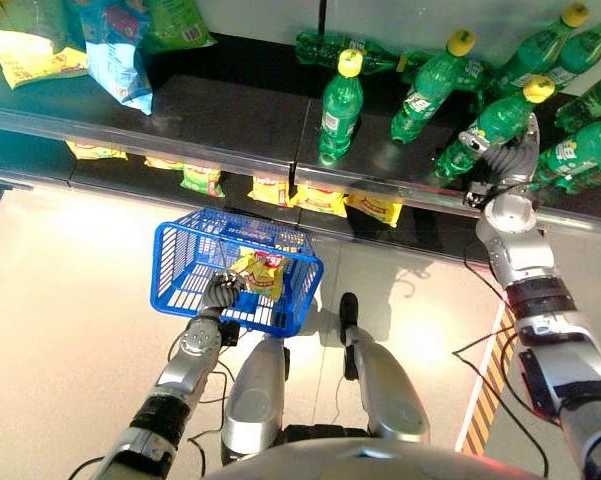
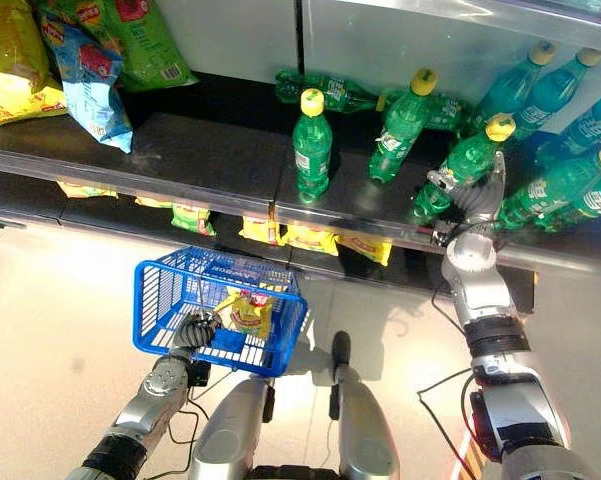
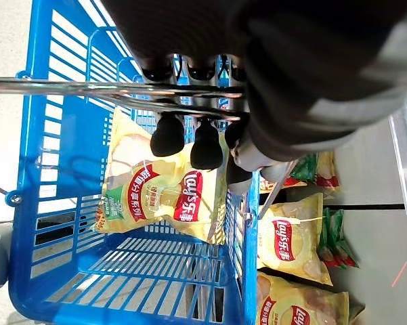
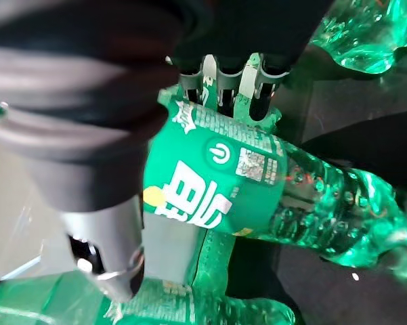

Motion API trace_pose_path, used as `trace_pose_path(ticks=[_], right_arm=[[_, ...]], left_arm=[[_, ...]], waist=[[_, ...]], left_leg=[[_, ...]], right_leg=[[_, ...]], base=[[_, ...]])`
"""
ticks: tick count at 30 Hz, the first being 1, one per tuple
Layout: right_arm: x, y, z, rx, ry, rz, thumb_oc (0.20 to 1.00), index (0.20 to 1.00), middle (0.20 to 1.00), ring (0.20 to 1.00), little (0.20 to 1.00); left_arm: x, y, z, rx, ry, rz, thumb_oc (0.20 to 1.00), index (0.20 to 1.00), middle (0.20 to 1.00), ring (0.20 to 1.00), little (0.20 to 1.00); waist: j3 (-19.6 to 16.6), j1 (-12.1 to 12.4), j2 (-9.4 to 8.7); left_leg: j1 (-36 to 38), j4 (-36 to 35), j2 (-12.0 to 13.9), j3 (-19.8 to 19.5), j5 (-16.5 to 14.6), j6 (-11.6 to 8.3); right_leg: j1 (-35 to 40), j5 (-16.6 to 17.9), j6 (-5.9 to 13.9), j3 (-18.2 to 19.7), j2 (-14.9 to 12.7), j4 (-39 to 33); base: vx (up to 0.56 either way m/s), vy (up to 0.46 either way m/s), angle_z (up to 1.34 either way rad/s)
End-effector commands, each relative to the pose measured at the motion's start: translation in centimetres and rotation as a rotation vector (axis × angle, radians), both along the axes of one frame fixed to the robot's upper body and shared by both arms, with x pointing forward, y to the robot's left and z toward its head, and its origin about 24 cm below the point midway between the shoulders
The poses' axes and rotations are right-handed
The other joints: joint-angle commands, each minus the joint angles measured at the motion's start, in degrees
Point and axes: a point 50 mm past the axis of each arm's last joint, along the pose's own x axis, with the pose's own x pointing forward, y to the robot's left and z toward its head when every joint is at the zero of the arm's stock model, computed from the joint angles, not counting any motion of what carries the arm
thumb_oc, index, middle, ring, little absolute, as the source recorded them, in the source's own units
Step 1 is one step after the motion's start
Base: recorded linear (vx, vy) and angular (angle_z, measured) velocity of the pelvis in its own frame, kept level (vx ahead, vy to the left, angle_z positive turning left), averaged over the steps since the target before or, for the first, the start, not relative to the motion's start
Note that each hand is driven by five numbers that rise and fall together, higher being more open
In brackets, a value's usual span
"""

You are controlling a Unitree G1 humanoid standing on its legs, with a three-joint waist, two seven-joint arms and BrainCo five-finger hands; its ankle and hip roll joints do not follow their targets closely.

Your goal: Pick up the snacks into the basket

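Note:
My left hand (image 1: 220, 290) hangs low in front of the shelves, its fingers (image 3: 168, 132) curled round the metal handle (image 3: 88, 88) of a blue wire basket (image 1: 170, 265). One yellow chip bag (image 3: 156, 193) lies inside the basket. My right hand (image 1: 510, 160) reaches up to the dark shelf at the right. Its fingers (image 4: 220, 84) are spread open around a green bottle (image 4: 217, 183) with a yellow cap, which stands upright on the shelf (image 1: 485, 130); the thumb sits on the bottle's other side.
An upright green bottle (image 1: 341, 105) stands mid-shelf, with a couple lying behind and several more standing to the right (image 1: 430, 85). Large snack bags (image 1: 120, 50) lie on the shelf's left end. Yellow chip bags (image 1: 320, 198) line the lower shelf. Striped tape (image 1: 490, 390) marks the floor.

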Motion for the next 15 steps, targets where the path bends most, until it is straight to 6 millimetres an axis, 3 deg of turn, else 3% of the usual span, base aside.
trace_pose_path(ticks=[1,15], right_arm=[[0.5,-1.1,2.8,-0.05,-0.062,-0.025,1.0,1.0,1.0,1.0,1.0],[2.0,-1.4,3.7,0.009,-0.035,-0.03,1.0,1.0,1.0,1.0,1.0]], left_arm=[[-0.4,0.2,2.6,-0.033,-0.139,-0.033,0.2,0.2,0.2,0.2,0.2],[-0.5,-0.9,4.2,-0.101,-0.214,-0.083,0.2,0.2,0.2,0.2,0.2]], waist=[[-4.9,1.6,-1.6],[-2.1,3.1,0.31]], left_leg=[[-5.1,5.3,-2.6,-0.4,-3.2,1.7],[-9.1,7.0,-3.3,-0.5,-2.9,1.63]], right_leg=[[-1.2,-5.3,4.18,-1.2,-1.8,5.2],[-4.6,-4.8,4.25,-1.8,-2.0,6.3]], base=[[-0.03,0.001,0.01],[0.0,0.001,0.01]])
